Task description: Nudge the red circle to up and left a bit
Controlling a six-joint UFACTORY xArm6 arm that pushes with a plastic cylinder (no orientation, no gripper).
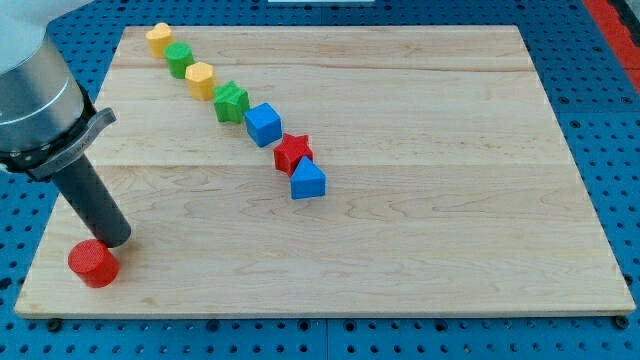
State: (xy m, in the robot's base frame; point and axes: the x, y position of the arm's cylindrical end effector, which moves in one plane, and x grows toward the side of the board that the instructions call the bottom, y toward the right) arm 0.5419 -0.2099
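Observation:
The red circle [93, 263] lies flat near the board's bottom left corner. My tip [114, 241] rests on the board just up and to the right of it, touching or nearly touching its edge. The dark rod rises from there toward the view's top left, into the grey arm body.
A diagonal row of blocks runs from the view's top left toward the middle: yellow heart-like block [158, 38], green block [180, 59], yellow hexagon [200, 79], green star [231, 101], blue cube [263, 124], red star [293, 153], blue block [308, 181]. The wooden board [420, 200] lies on a blue pegboard.

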